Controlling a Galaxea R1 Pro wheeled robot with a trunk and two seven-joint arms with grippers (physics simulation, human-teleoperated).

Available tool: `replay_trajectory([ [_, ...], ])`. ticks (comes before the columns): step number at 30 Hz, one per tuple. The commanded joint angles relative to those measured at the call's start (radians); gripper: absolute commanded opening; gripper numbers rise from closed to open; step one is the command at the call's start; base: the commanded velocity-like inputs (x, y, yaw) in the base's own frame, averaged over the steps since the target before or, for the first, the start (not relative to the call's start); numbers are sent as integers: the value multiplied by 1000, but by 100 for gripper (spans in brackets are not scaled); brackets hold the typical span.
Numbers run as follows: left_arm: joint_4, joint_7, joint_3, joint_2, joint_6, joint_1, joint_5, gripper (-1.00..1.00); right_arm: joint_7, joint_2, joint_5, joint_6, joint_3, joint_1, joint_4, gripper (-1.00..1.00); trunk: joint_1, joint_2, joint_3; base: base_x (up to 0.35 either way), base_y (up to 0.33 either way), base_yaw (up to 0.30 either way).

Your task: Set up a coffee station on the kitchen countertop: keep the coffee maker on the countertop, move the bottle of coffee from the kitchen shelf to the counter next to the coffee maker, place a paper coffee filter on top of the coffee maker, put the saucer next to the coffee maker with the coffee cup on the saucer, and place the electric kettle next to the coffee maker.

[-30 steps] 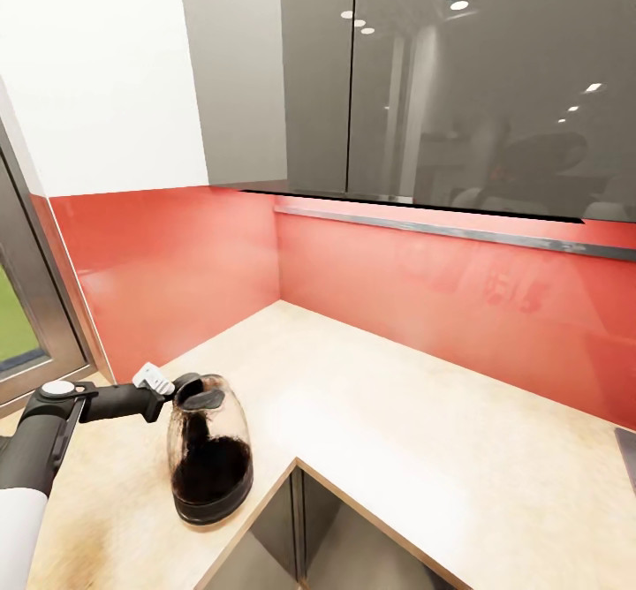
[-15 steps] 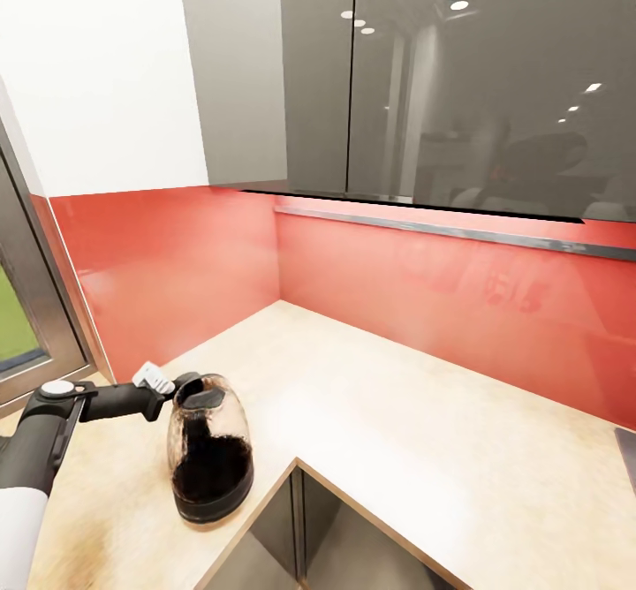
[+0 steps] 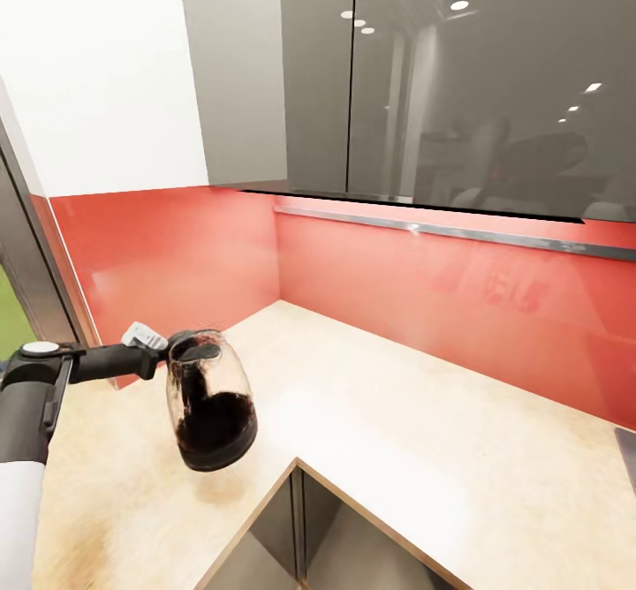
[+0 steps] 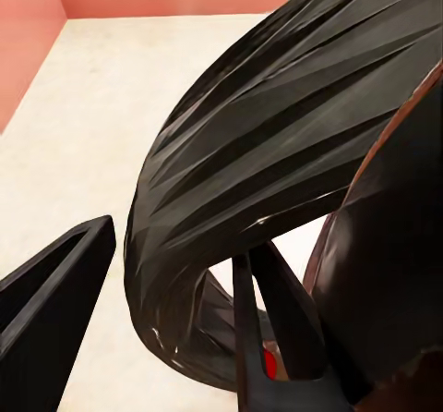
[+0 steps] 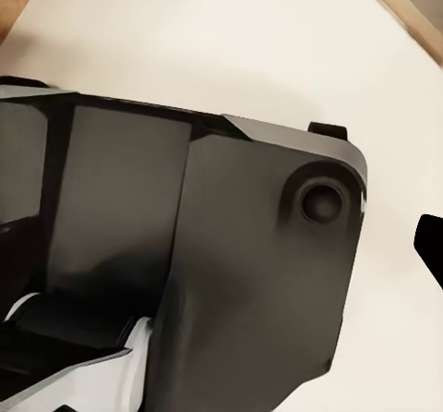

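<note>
One arm carries the load: the electric kettle (image 3: 210,400) is clasped at its handle by the left gripper (image 3: 163,351), hung tilted just above the kitchen countertop (image 3: 424,431)

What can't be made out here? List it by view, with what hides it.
- Head view: left gripper jaws, hidden behind the electric kettle at its handle.
- Left wrist view: the kettle handle blocks most of the kitchen countertop.
- Right wrist view: right gripper state, blocked by the arm's dark housing.
</note>
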Motion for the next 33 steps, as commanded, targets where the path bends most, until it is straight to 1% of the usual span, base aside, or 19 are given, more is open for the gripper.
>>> replay_trajectory([
  [1,-2,-7,2,-1,11,0,-4,-100,3,0,-11,-4,7,-1,2,100,0,-1,0,0,0,0],
  [4,-3,-8,2,-4,13,0,-2,-100,3,-1,-10,-4,7,-1,2,100,0,-1,0,-45,0,0],
  [12,-11,-8,2,-5,13,1,-2,-100,3,-2,-9,-4,7,-1,2,100,0,-1,0,-329,-46,0],
  [22,-23,-8,2,-6,13,2,-2,-100,3,-2,-9,-4,7,-1,3,100,0,-1,0,-328,-143,5],
  [28,-63,-8,6,-6,13,8,-3,-100,2,-2,-9,-4,7,-1,4,100,0,-1,0,-317,-166,202],
  [30,-66,-7,58,1,11,15,-4,-100,2,-2,-9,-5,7,-1,3,100,0,-1,0,-316,-118,275],
  [31,-66,-8,92,2,10,16,-4,-100,2,-2,-9,-5,7,-1,3,100,0,-1,0,-316,-102,276],
  [33,-65,-13,214,3,4,19,-1,-100,2,-2,-9,-6,7,-1,3,100,0,-1,0,-316,-92,276],
])
